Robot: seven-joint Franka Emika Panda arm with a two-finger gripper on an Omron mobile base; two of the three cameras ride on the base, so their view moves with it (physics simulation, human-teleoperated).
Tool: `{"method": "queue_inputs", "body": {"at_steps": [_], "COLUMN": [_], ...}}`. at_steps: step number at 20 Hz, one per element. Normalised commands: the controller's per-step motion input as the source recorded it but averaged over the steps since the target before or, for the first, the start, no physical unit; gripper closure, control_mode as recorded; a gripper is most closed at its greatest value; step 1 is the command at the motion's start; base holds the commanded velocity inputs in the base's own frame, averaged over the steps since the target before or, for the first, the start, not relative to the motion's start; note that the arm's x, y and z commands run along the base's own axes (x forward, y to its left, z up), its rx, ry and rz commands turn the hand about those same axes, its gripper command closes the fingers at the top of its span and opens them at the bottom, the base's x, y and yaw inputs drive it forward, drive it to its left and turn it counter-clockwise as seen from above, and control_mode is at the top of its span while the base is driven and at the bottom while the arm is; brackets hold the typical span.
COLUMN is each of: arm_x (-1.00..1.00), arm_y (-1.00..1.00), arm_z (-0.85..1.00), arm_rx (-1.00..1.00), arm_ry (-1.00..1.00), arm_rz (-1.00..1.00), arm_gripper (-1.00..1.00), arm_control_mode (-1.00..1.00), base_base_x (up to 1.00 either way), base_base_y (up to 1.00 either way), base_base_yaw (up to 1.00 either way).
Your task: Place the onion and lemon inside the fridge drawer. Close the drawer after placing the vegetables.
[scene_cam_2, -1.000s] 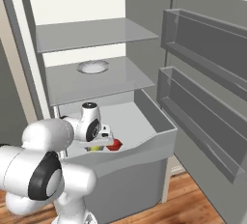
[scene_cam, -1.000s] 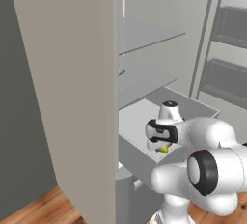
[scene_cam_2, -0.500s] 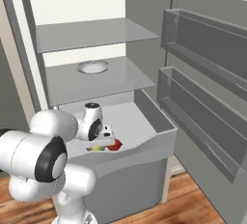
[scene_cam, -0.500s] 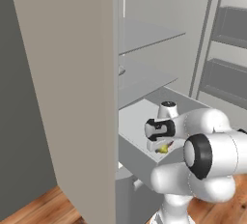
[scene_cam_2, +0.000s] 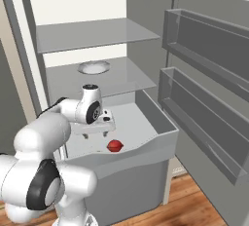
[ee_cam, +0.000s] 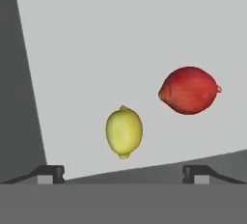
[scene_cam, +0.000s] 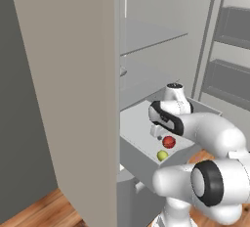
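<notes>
Inside the fridge drawer (scene_cam_2: pixel 146 144), the onion (ee_cam: pixel 189 90) and the lemon (ee_cam: pixel 124 131) lie apart on the pale floor, the onion at about 2 o'clock from the lemon. The gripper (ee_cam: pixel 124 174), fingers spread wide and empty, has risen clear of both since a second ago. Placement thus appears complete; the drawer stands pulled out, not yet closed.

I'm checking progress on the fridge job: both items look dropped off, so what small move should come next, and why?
Probably lift the claw up and back out of the fridge drawer. The onion and lemon both lie loose on its floor, apart from each other, and the open claw holds nothing. The drawer stands pulled out, so clearing it comes before pushing it shut.
</notes>
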Motion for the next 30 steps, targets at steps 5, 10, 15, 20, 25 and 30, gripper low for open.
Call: {"method": "queue_inputs", "body": {"at_steps": [5, 10, 15, 20, 25, 30], "arm_x": [-0.31, -0.68, -0.75, -0.67, 0.17, 0.73], "arm_y": [-0.61, -1.00, -1.00, -0.84, -0.25, 0.00], "arm_z": [0.62, 0.00, -0.13, -0.23, -0.35, -0.53], "arm_rx": [0.05, 0.21, 0.23, 0.21, 0.09, 0.12], "arm_ry": [-0.05, -0.07, -0.02, -0.01, 0.03, -0.01], "arm_rz": [-0.10, -0.19, -0.27, -0.30, -0.24, -0.20], "arm_gripper": [-1.00, -1.00, -1.00, -1.00, -1.00, -1.00], "arm_control_mode": [-1.00, -1.00, -1.00, -1.00, -1.00, -1.00], "base_base_x": [0.00, 0.00, 0.00, 0.00, 0.00, 0.00], "base_base_y": [0.00, 0.00, 0.00, 0.00, 0.00, 0.00], "base_base_yaw": [0.00, 0.00, 0.00, 0.00, 0.00, 0.00]}}
